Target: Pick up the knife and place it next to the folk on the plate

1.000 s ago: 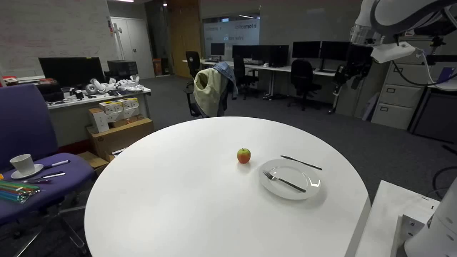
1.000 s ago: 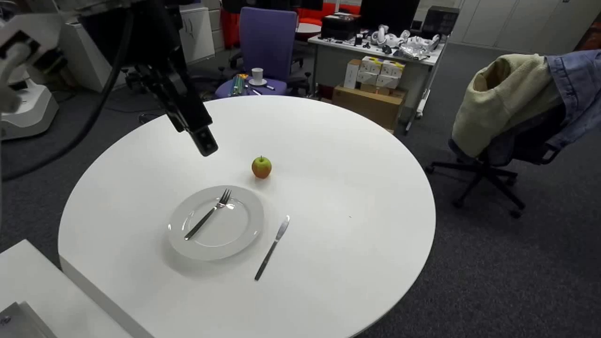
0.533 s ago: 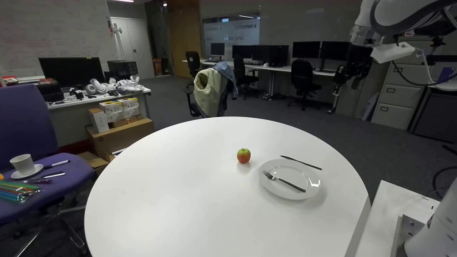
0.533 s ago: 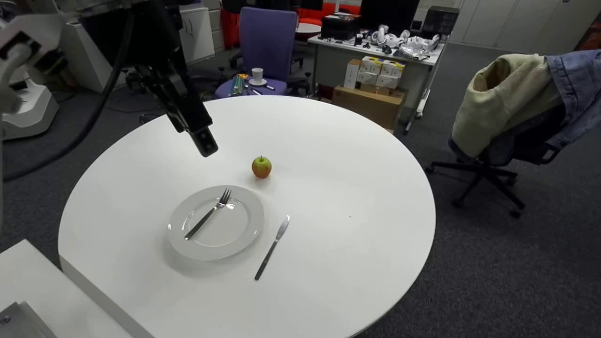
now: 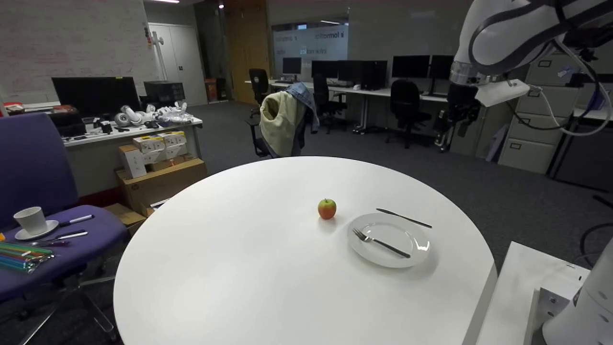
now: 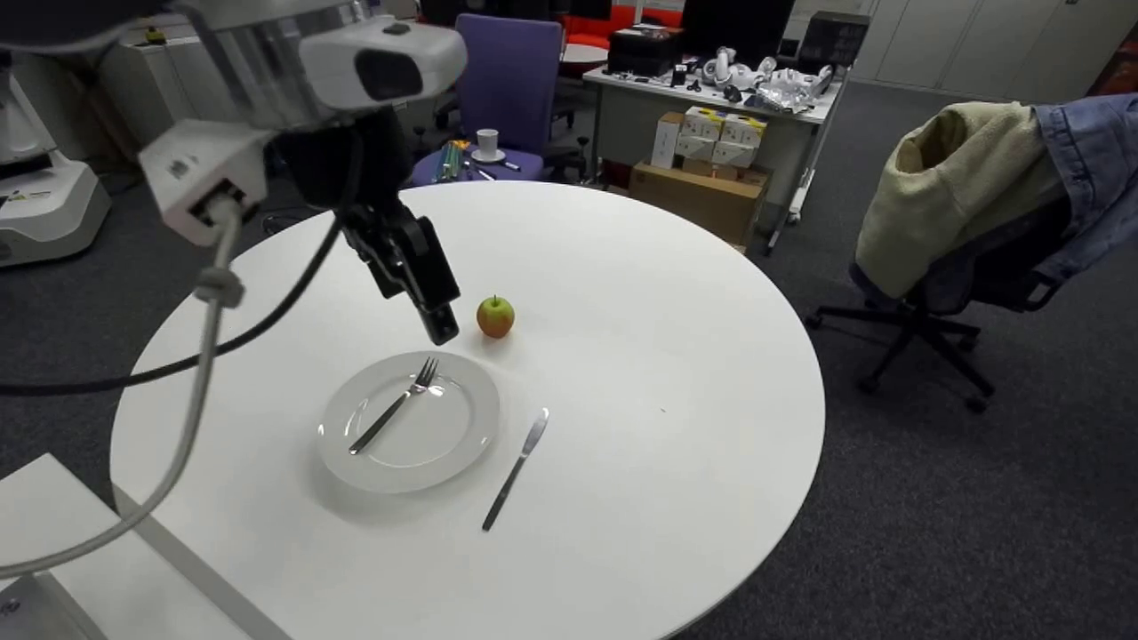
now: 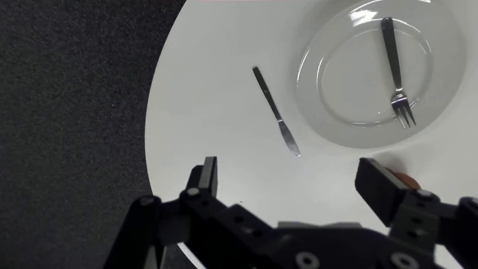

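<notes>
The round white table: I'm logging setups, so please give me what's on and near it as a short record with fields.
Table: round, white
Plate: white, round, on the table
Apple: red and green, stem up, on the table, apart from the plate
Fork: on the plate, tines at the end nearer the apple
Knife: lying on the table beside the plate, not touching it
Fingers: open, above the table, holding nothing
Purple chair: bears a white cup on a saucer
Task step: knife not yet picked up
</notes>
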`<state>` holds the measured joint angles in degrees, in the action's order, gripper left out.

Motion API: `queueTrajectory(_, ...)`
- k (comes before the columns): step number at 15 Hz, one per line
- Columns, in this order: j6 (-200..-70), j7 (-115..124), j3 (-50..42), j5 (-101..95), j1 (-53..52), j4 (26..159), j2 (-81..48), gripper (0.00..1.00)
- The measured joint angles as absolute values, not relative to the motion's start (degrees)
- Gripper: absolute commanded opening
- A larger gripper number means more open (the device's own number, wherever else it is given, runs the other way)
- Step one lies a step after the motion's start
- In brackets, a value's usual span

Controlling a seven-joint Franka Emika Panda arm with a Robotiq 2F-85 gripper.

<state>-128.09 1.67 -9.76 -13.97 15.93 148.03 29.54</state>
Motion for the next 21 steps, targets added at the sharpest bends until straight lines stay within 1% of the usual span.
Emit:
queueTrajectory(3,-134.2,0.8,-11.3,-14.0,16.0,147.0,22.4,1.0)
queueTrajectory(6,-138.4,-6.4,-14.5,-10.8,15.3,145.3,15.4,1.0)
queueTrajectory(9,-137.2,-18.9,-18.0,-0.6,13.4,142.6,9.7,1.0)
queueTrajectory(11,-135.3,-22.2,-18.7,1.8,13.4,140.5,6.8,1.0)
queueTrajectory(21,-134.9,-22.2,-18.7,1.7,13.6,139.3,5.2,1.0)
